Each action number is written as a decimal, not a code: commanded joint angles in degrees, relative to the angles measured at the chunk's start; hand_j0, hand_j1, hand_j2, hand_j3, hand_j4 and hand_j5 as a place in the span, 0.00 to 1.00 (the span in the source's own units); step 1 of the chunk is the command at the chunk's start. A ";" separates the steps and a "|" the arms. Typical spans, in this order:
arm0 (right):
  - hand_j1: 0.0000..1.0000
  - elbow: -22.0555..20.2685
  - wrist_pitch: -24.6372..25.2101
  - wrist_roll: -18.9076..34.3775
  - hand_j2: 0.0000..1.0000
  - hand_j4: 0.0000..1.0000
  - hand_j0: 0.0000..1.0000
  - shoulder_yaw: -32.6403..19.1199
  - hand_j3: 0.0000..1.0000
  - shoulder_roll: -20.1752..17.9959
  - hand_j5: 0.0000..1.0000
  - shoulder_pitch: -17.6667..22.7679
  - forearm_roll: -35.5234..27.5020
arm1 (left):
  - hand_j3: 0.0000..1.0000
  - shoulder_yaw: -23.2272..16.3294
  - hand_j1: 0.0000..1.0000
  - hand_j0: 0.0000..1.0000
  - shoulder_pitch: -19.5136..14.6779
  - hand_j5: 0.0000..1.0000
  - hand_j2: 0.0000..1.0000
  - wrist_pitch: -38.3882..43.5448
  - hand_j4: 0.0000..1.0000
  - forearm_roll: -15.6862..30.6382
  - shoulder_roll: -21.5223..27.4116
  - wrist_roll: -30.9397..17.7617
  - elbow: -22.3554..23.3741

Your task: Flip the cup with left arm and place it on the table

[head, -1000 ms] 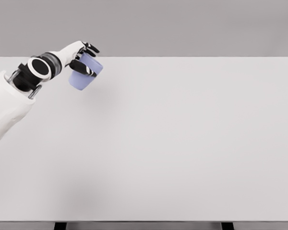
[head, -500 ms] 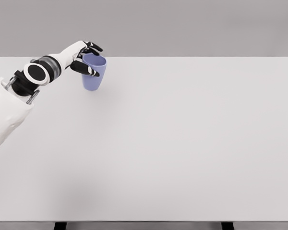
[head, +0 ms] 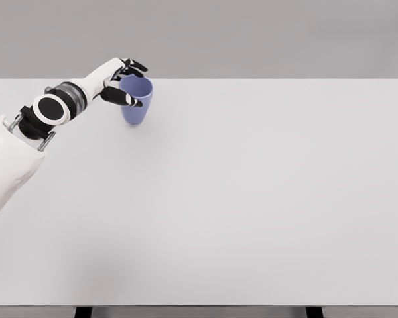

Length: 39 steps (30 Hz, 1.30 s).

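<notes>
Head view: left hand (head: 121, 82) grips upright blue cup (head: 136, 106) on table (head: 252, 199).

super flat, even lighting, bright but soft, no obvious source and no glare. the white tabletop (head: 252, 199) barely carries shadows, just a faint grey smudge near its lower left. everything's sharp enough, slightly soft, no edge distortion.
</notes>
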 commanded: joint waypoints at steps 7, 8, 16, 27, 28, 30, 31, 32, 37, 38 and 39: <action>1.00 0.00 -0.01 0.01 1.00 1.00 1.00 -0.02 1.00 0.00 1.00 0.00 -0.04 | 0.76 0.28 0.76 0.76 0.44 0.76 0.76 -0.34 0.76 -0.09 0.04 0.06 -0.30; 1.00 0.00 -0.01 0.01 1.00 1.00 1.00 -0.02 1.00 0.00 1.00 0.00 -0.04 | 0.77 0.28 0.77 0.77 0.44 0.77 0.77 -0.34 0.77 -0.09 0.04 0.06 -0.30; 1.00 0.00 -0.01 0.01 1.00 1.00 1.00 -0.02 1.00 0.00 1.00 0.00 -0.04 | 0.84 0.28 0.84 0.84 0.62 0.84 0.84 -0.34 0.84 -0.09 0.04 0.06 -0.30; 1.00 0.00 -0.01 0.01 1.00 1.00 1.00 -0.02 1.00 0.00 1.00 0.00 -0.04 | 1.00 0.28 1.00 1.00 0.88 1.00 1.00 -0.34 1.00 -0.09 0.04 0.06 -0.30; 1.00 0.00 -0.01 0.01 1.00 1.00 1.00 -0.02 1.00 0.00 1.00 0.00 -0.04 | 1.00 0.28 1.00 1.00 0.88 1.00 1.00 -0.34 1.00 -0.09 0.04 0.06 -0.30; 1.00 0.00 -0.01 0.01 1.00 1.00 1.00 -0.02 1.00 0.00 1.00 0.00 0.05 | 1.00 0.28 1.00 1.00 0.79 1.00 1.00 -0.34 1.00 -0.09 0.04 0.06 -0.30; 1.00 0.00 -0.01 0.01 1.00 1.00 1.00 -0.02 1.00 0.00 1.00 -0.09 -0.04 | 1.00 0.28 1.00 1.00 0.79 1.00 1.00 -0.34 1.00 -0.09 0.04 0.06 -0.30; 1.00 0.00 -0.01 0.01 1.00 1.00 1.00 -0.02 1.00 0.00 1.00 0.00 -0.04 | 1.00 0.28 1.00 1.00 0.88 1.00 1.00 -0.34 1.00 -0.09 0.04 0.06 -0.30; 1.00 0.00 -0.01 0.01 1.00 1.00 1.00 -0.02 1.00 0.00 1.00 0.00 -0.04 | 1.00 0.28 1.00 1.00 0.79 1.00 1.00 -0.34 1.00 -0.09 0.04 0.06 -0.30; 1.00 0.00 -0.01 0.01 1.00 1.00 1.00 -0.02 1.00 0.00 1.00 0.00 -0.04 | 1.00 0.28 1.00 1.00 0.79 1.00 1.00 -0.34 1.00 -0.09 0.04 0.06 -0.30; 1.00 0.00 -0.01 0.01 1.00 1.00 1.00 -0.02 1.00 0.00 1.00 0.00 -0.04 | 1.00 0.28 1.00 1.00 0.79 1.00 1.00 -0.34 1.00 -0.09 0.04 0.06 -0.30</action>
